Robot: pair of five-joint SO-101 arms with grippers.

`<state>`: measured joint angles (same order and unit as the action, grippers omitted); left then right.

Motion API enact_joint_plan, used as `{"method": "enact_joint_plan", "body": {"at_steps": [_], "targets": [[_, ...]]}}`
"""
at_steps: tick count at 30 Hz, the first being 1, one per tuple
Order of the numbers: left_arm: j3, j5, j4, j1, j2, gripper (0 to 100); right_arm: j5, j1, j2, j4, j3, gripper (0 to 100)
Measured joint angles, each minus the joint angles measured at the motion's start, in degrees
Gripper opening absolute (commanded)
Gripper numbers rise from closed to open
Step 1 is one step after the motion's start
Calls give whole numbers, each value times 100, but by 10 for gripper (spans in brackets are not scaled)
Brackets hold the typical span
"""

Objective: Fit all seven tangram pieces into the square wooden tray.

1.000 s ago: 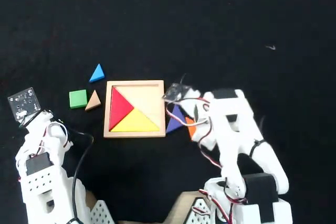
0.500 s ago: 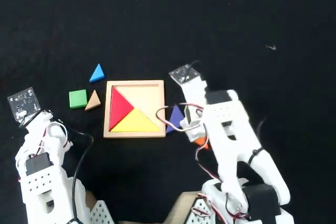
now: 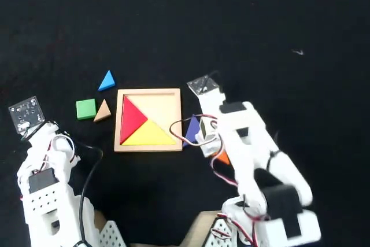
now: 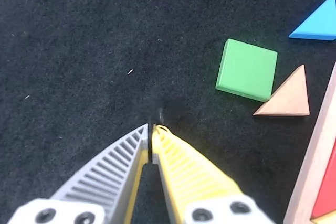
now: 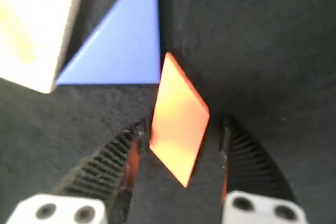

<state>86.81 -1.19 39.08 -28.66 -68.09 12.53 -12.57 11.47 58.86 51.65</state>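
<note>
The right gripper (image 5: 182, 129) is partly open and holds nothing. The orange piece (image 5: 177, 114), a parallelogram, lies flat on the black table (image 5: 252, 35) between the two fingers. One finger is at or just beside its edge, and the other stands apart from it.

Over the last second the right arm has swung away from the tray edge and come down over the orange piece. One second ago that piece lay exposed beside the arm. The indigo triangle (image 5: 121, 51) has not moved. It lies just beyond the fingertips and touches, or nearly touches, the far corner of the orange piece. The wooden tray (image 5: 31, 30) lies beyond the triangle.

We judge that the grasp is aligned but not yet made. Closing the fingers is the next step. The neighbouring triangle may be disturbed when the piece lifts.

The tray holds only the red triangle (image 3: 132, 117) and the yellow triangle (image 3: 149, 135), so five pieces remain outside.

The left gripper (image 4: 151, 129) is fully closed and empty, and has kept still. The green square (image 4: 247, 69), tan triangle (image 4: 287, 97) and blue triangle (image 4: 317, 24) lie ahead of it, apart from its tips.
</note>
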Motion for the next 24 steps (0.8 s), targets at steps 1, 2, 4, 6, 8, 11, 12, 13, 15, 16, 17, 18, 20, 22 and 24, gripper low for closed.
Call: {"method": "enact_joint_plan", "body": {"at_steps": [1,2,4,6,8,11,12,13,15,16,17,18,20,22,24], "targets": [[0,0,0,0,0,30,-44,9,-132,-18,-35,189],[0,0,0,0,0,30,-88,-9,-237,-35,-105,159],[0,0,0,0,0,30,-114,9,-352,-35,-211,92],[0,0,0,0,0,30,-123,35,-378,-35,-237,44],[0,0,0,0,0,30,-123,35,-378,-53,-237,28],[0,0,0,0,0,30,-123,44,-378,-79,-246,28],[0,0,0,0,0,30,-123,44,-378,-70,-281,26],[0,0,0,0,0,30,-123,44,-378,-53,-334,26],[0,0,0,0,0,30,-123,26,-387,158,-510,26],[0,0,0,0,0,30,-114,26,-387,308,-659,26],[0,0,0,0,0,30,-114,26,-387,484,-835,25],[0,0,0,0,0,30,-114,26,-325,677,-985,25],[0,0,0,0,0,30,-114,26,-97,1011,-1248,26],[0,0,0,0,0,30,-114,26,202,1222,-1424,28],[0,0,0,0,0,30,-114,0,466,1327,-1591,28]]}}
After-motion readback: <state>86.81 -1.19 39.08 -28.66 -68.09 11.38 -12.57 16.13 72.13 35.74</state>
